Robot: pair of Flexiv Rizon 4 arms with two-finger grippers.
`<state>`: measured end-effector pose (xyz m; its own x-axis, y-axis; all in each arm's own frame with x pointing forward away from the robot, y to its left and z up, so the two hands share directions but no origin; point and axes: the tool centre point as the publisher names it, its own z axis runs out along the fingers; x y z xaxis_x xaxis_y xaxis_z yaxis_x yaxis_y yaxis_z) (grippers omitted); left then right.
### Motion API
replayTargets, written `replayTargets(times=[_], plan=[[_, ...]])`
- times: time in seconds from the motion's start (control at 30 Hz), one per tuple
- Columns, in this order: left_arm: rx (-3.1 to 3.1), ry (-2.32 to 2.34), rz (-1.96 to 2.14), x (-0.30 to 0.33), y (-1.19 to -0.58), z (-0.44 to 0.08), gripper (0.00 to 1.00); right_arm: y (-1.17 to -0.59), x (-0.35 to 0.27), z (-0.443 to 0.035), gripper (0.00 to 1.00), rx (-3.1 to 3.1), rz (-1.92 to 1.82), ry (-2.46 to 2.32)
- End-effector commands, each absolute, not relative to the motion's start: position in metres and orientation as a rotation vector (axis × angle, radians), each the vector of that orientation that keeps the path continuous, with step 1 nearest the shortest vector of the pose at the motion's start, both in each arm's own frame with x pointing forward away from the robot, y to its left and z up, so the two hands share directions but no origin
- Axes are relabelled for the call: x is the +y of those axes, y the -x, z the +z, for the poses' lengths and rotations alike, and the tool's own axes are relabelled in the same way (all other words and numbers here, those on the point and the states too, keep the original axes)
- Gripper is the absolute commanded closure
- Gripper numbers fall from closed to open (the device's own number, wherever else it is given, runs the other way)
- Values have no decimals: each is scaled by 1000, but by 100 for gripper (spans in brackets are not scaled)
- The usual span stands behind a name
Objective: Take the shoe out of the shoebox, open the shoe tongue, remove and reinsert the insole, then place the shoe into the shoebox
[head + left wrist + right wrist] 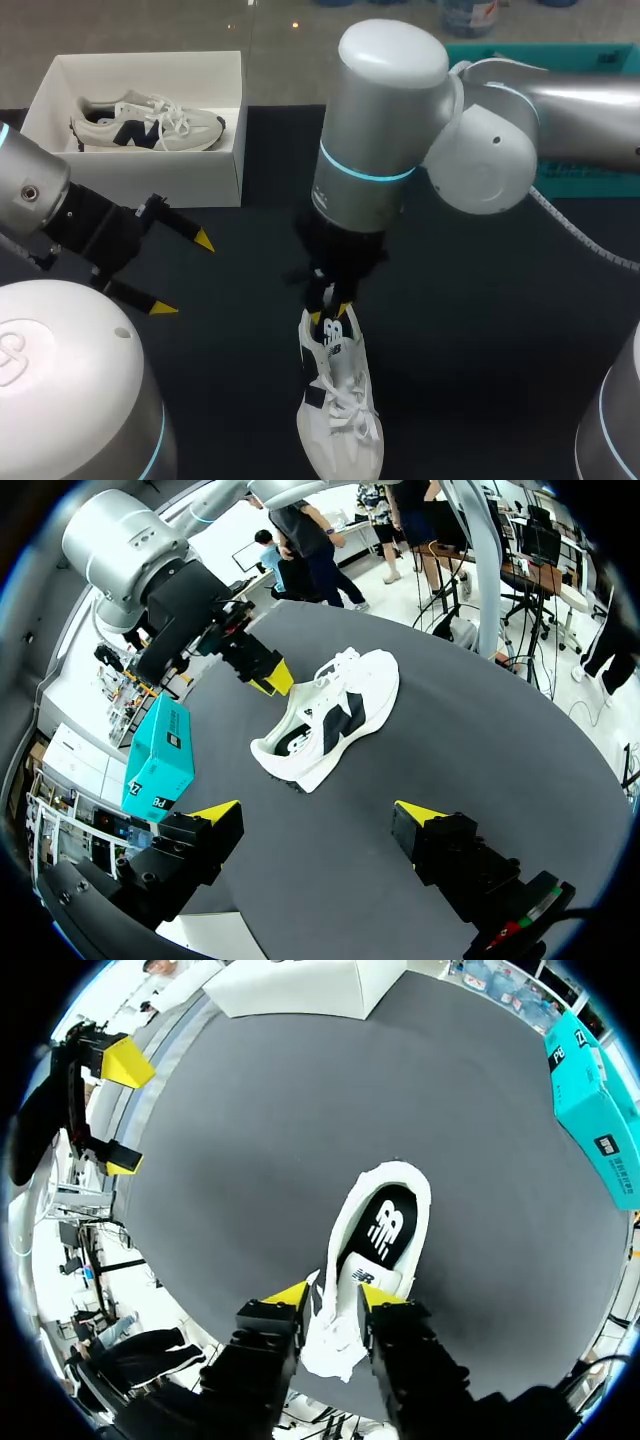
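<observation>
R gripper (330,315) clamped on tongue (335,1338) of white shoe (340,410), lower centre of frame, shoe on dark table (500,350), toe toward bottom edge. L gripper (185,275) mid-left, fingers spread, empty, well apart from shoe. Upper left: shoebox (150,172), 2nd shoe (150,125) inside.

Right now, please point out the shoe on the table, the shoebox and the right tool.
shoe on the table (345,415): head view, on its laces.
shoebox (160,180): head view, on its white front wall.
right tool (337,1298): right wrist view, midway between its yellow tips, where the shoe's tongue sits.
</observation>
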<state>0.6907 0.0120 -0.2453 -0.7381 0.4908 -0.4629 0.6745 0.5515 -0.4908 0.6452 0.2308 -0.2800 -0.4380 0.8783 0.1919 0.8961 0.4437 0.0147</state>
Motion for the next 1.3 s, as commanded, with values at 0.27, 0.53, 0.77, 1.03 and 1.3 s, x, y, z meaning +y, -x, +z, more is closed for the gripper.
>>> replayTargets(times=[0.27,0.53,0.77,1.03,1.3], plan=[[2519,-970,-965,12,-690,-245,0,-643,220,-284,0,-2506,-221,1557],[2519,-970,-965,12,-690,-245,0,-643,220,-284,0,-2506,-221,1557],[2519,-970,-965,12,-690,-245,0,-651,217,-287,0,-2813,-245,1053],[2519,-970,-965,12,-690,-245,0,-651,227,-286,0,-2954,-383,489],[2519,-970,-965,12,-690,-245,0,-649,230,-286,0,-2975,-313,276]])
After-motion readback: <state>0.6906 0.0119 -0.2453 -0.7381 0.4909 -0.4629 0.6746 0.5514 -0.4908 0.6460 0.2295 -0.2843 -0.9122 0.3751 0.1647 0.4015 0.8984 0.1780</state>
